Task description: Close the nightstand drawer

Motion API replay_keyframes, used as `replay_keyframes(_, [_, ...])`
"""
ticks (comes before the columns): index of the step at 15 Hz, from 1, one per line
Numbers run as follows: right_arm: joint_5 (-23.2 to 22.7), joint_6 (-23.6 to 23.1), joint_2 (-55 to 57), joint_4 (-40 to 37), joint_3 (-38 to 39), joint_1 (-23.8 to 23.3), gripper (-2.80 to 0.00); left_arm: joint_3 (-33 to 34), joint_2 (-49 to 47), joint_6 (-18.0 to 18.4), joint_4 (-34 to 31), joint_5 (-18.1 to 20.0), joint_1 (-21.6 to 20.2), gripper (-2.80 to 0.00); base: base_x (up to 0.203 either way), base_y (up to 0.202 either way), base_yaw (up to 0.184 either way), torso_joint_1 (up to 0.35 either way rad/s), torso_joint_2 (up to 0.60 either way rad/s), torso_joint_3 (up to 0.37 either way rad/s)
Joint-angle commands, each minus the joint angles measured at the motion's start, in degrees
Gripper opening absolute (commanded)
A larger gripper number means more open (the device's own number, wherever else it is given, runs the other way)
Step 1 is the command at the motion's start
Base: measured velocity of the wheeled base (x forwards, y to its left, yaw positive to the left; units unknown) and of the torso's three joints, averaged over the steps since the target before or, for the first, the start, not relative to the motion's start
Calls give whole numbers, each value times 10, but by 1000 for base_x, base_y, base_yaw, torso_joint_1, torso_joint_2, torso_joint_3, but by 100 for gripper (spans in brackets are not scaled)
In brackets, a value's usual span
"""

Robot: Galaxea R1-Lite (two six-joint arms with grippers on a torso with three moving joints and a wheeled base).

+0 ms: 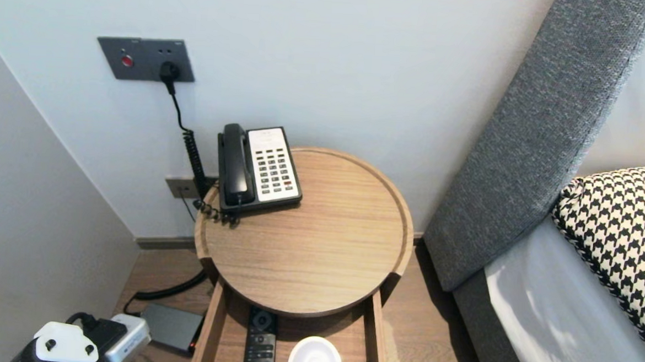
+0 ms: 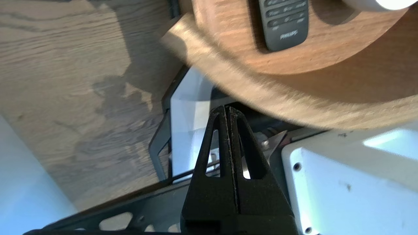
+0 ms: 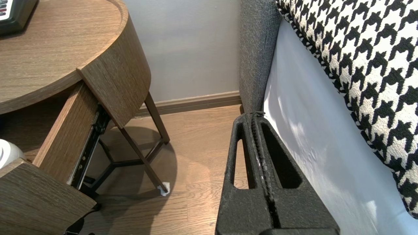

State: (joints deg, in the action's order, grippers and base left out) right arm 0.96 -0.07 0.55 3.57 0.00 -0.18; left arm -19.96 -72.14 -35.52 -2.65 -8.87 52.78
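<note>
left: black left gripper (image 2: 227,109), jaws pressed fully together, nothing held; low beside the bedside unit, tips near the curved drawer front, no contact seen.
nearest: open wooden drawer with curved front (image 2: 261,94), pulled out from under the round top.
in drawer: black rectangular plastic remote control (image 2: 282,26) lying flat, buttons up, in the drawer's left part; round white plastic object (image 1: 315,360) just beside it, toward the robot's right.
left arm: white-and-black left arm (image 1: 65,347) low at the drawer's left, above the floor.
right: black right gripper (image 3: 252,116), jaws closed tight, empty; parked between the bedside unit and the bed, above the wooden plank floor (image 3: 196,156).
surface: round light-wood surface with raised rim (image 1: 319,247); black-and-white desk telephone (image 1: 260,166) at its back-left edge, handset on cradle, coiled cord hanging off the edge.
wall: dark grey socket plate (image 1: 144,58) with a black plug in it.
floor item: flat grey box (image 1: 171,325) lying left of the drawer.
bed: grey fabric headboard (image 1: 529,142) leaning at the right; black-and-white houndstooth pillow (image 1: 623,230) on white bedding.
</note>
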Motion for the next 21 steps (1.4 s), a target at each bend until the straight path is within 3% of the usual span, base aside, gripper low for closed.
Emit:
replay_keyframes(1, [0,0,0,0,16,0,-280,1,-41,-2,27,-1,-3,-280,0,0,0,0,0,0])
replay_keyframes(8, [0,0,1,0,16,0,-280,-8,-83,-8,79,-1,-8,-280,0,0,0,0,0,0])
replay_keyframes(21, [0,0,1,0,16,0,-280,-107,-170,-3,133,-1,-59,-280,0,0,0,0,0,0])
